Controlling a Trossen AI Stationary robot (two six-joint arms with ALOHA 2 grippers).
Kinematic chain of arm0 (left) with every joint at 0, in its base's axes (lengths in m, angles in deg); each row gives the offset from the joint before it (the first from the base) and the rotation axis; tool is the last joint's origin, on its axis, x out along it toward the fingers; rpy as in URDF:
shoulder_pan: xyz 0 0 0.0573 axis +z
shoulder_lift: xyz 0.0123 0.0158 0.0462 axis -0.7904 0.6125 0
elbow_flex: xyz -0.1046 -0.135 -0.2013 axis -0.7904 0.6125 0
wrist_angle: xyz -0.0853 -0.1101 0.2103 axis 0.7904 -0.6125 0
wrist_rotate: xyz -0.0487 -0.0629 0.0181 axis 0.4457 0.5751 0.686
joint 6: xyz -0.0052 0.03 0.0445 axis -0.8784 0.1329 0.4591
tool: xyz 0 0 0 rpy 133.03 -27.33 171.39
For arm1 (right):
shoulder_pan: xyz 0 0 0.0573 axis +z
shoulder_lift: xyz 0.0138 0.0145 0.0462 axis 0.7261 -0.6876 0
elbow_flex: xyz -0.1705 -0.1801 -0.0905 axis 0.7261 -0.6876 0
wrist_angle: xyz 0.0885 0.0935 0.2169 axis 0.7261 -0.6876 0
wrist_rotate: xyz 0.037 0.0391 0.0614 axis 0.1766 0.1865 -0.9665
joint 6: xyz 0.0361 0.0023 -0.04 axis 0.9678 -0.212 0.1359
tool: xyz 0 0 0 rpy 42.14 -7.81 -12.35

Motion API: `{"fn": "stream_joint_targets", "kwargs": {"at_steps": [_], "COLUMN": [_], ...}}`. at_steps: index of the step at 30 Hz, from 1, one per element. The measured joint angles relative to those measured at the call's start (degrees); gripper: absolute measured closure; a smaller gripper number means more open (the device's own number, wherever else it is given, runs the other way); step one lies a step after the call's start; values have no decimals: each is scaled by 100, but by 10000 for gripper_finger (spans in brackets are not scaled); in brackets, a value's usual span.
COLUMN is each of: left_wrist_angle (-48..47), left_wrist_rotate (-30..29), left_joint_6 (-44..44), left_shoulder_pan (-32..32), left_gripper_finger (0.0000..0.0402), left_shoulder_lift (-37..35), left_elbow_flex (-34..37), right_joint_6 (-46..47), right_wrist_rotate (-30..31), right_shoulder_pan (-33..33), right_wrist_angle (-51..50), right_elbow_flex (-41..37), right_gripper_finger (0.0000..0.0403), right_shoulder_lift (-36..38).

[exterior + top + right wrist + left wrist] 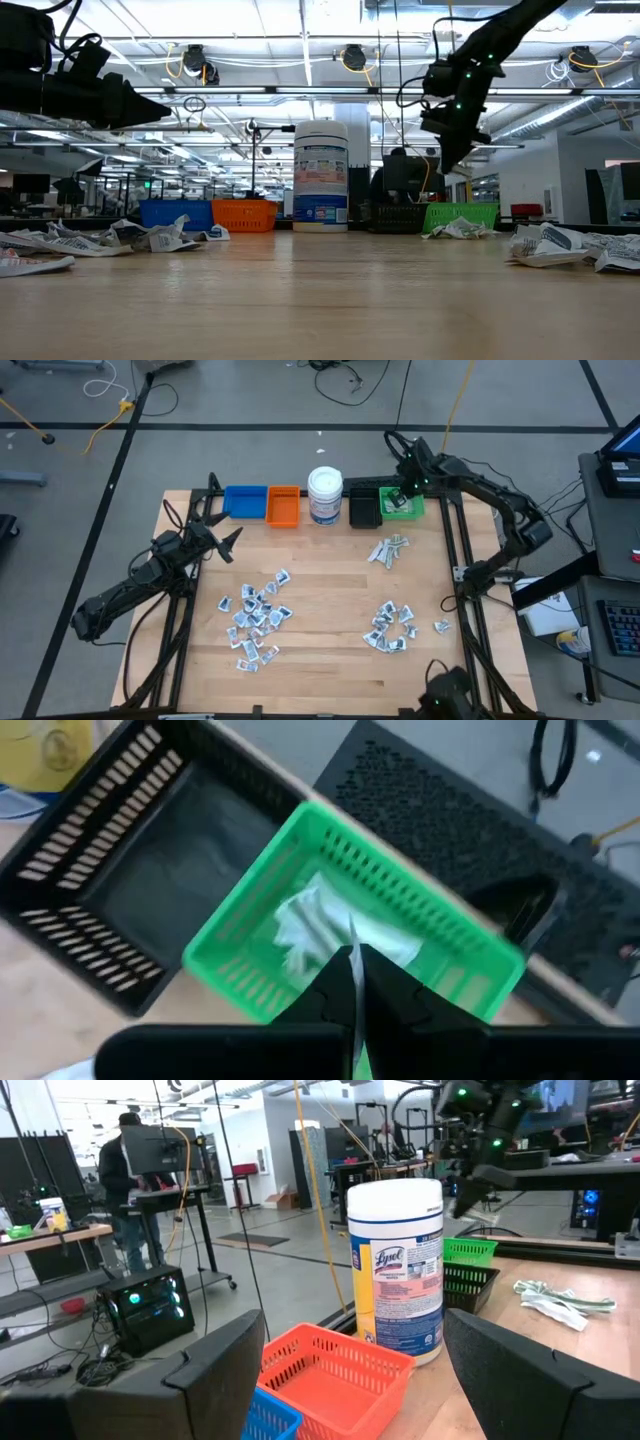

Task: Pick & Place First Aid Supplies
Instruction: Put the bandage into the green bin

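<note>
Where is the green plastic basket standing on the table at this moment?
In the high view, the green plastic basket stands at the table's far edge, right of the black plastic basket, at the right end of the row, under the right hand.

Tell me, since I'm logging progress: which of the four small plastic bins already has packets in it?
The green slotted plastic bin, at the row's right end under the right gripper; white wrapped packets lie inside.
</note>
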Motion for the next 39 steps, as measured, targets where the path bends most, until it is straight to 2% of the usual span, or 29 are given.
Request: {"fn": "stream_joint_targets", "kwargs": {"at_steps": [7,10,13,21,26,31,39], "left_wrist_angle": [0,1,0,0,0,0,1], "left_wrist_rotate": [0,0,0,0,0,0,0], "left_joint_6": [0,0,0,0,0,0,0], "left_shoulder_pan": [0,0,-2,0,-2,0,-2], "left_gripper_finger": [91,91,91,91,91,91,91], "left_shoulder_lift": [-2,0,-2,-2,-2,-2,-1], "left_elbow_flex": [0,0,0,2,2,2,1], "right_joint_6": [-539,-594,-647,-703,-535,-325,-229], "right_wrist_rotate": [27,240,459,437,428,436,437], "right_shoulder_pan": [-102,-102,-100,-99,44,238,544], "right_wrist_angle": [-61,17,23,268,212,129,103], "right_elbow_flex": [131,130,130,130,130,130,130], "right_gripper_finger": [401,386,355,243,204,193,201], "right_shoulder_lift": [-467,-553,-581,-556,-389,-128,77]}}
